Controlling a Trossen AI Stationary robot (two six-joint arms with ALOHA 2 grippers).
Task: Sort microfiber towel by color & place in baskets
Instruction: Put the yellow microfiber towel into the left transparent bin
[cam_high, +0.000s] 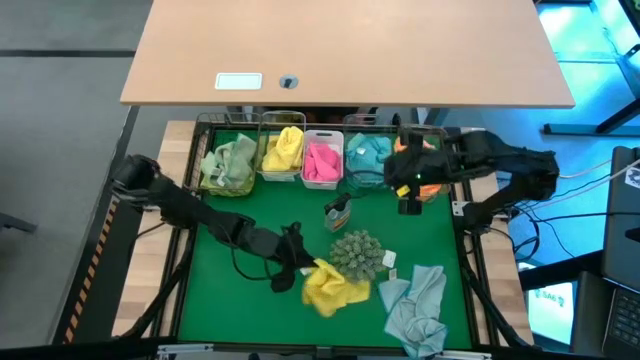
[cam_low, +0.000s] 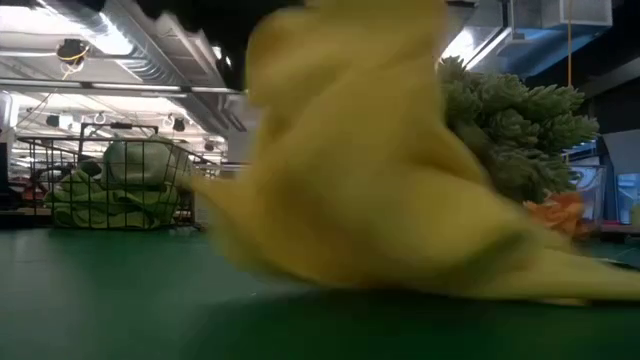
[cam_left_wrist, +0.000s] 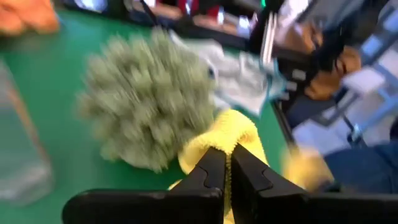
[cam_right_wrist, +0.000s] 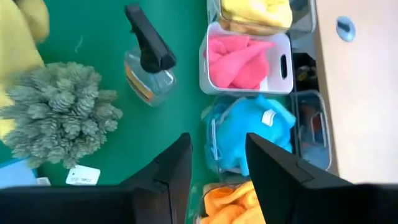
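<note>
While the left gripper (cam_high: 303, 262) sits low at centre frame, its fingers (cam_left_wrist: 211, 171) are pinched tight on the yellow towel (cam_high: 335, 286), beside the spiky ball (cam_high: 357, 252). Along the upper middle runs the row of baskets (cam_high: 283, 174), already holding coloured towels. At upper right, the right gripper (cam_high: 408, 188) hovers over the orange basket (cam_high: 428, 178), fingers spread and holding nothing.

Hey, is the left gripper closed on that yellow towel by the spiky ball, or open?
Shut on it. In the left wrist view the left gripper has its fingers pinched together on the yellow towel beside the spiky ball.
</note>
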